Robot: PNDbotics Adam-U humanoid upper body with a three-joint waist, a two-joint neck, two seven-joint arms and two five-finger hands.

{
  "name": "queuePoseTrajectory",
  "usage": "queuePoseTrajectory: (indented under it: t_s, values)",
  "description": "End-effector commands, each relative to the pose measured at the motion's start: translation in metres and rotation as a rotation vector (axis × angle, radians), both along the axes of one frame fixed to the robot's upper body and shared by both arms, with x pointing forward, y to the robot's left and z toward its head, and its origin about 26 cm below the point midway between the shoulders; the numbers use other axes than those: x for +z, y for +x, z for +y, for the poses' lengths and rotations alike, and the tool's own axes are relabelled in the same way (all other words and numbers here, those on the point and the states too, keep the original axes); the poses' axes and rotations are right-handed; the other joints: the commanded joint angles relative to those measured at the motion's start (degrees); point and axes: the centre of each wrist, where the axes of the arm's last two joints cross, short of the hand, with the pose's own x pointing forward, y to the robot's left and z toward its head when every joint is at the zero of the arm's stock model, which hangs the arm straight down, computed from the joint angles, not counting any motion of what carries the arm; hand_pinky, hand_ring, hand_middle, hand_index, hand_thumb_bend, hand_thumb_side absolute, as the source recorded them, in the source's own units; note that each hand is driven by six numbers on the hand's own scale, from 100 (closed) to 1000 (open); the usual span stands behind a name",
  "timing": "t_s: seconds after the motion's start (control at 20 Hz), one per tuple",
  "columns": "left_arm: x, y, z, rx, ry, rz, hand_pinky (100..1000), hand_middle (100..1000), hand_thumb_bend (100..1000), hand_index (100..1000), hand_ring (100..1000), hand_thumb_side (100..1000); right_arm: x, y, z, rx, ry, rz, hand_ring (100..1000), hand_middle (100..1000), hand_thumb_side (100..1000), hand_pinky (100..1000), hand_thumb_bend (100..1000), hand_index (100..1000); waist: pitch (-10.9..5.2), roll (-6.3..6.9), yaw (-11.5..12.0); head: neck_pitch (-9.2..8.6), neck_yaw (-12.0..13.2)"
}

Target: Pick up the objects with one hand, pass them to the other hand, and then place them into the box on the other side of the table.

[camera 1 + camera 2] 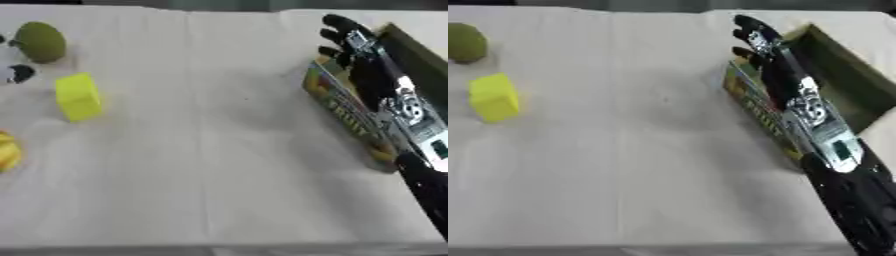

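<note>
Toys wait on the left: yellow block [78,96], green ball [40,41]. Right hand [759,42] hangs open, holding nothing, over the box [842,80]. Lots left to move.

Right hand [765,47]: black fingers, silver metal parts at knuckles. Wrist silver with dark openings; forearm glossy black.

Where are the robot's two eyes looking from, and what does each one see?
Left eye view: sits in the head, looks down at the white-clothed table; shows the black right hand, fingers straight, over the green cardboard box.
Right eye view: beside it, looking down too; shows more of the right arm and the box's inside.
Both share the yellow block and round green fruit. The left hand shows in neither.
</note>
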Motion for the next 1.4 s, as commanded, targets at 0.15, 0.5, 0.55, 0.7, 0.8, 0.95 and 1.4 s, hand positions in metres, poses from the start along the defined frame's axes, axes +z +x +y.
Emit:
queuePoseTrajectory:
  t_s: [0.15,0.5,0.55,0.7,0.8,0.95,1.4]
  values:
    - [0.003,0.009,-0.001,0.041,0.207,0.038,885,776,661,844,869,399,0.01,0.0,-0.002,-0.001,-0.038,-0.017,981,948,781,917,100,905,-1.86,0.97,-0.05,0.31,0.4]
    - [0.001,0.01,-0.008,0.115,0.18,-0.104,855,776,552,862,848,163,0.008,0.001,-0.001,-0.004,-0.036,-0.008,979,944,786,916,100,902,-1.78,0.8,-0.22,0.31,0.77]
    - [0.0,0.01,-0.01,0.113,0.165,-0.102,851,776,544,864,846,169,0.009,0.001,-0.001,-0.005,-0.035,-0.008,979,944,786,916,100,902,-1.78,0.78,-0.26,0.31,0.82]
    - [-0.004,0.015,-0.02,0.093,0.088,-0.091,810,750,538,835,816,164,0.009,0.001,0.0,-0.002,-0.033,-0.006,978,943,784,916,100,901,-1.85,0.67,-0.39,0.31,1.04]
    - [-0.008,0.021,-0.026,0.088,0.042,-0.076,809,754,540,833,816,156,0.009,0.002,0.002,0.003,-0.032,-0.005,978,943,786,915,100,900,-1.88,0.64,-0.52,0.31,1.24]
    - [-0.014,0.03,-0.031,0.103,0.042,-0.077,815,762,562,839,822,122,0.01,0.003,0.004,0.012,-0.03,-0.006,977,942,786,915,100,899,-1.91,0.67,-0.86,0.31,1.51]
    - [-0.024,0.041,-0.038,0.119,0.091,-0.088,822,781,551,852,835,118,0.009,0.003,0.005,0.009,-0.021,-0.004,974,939,786,915,100,897,-1.7,0.67,-1.48,0.31,2.03]
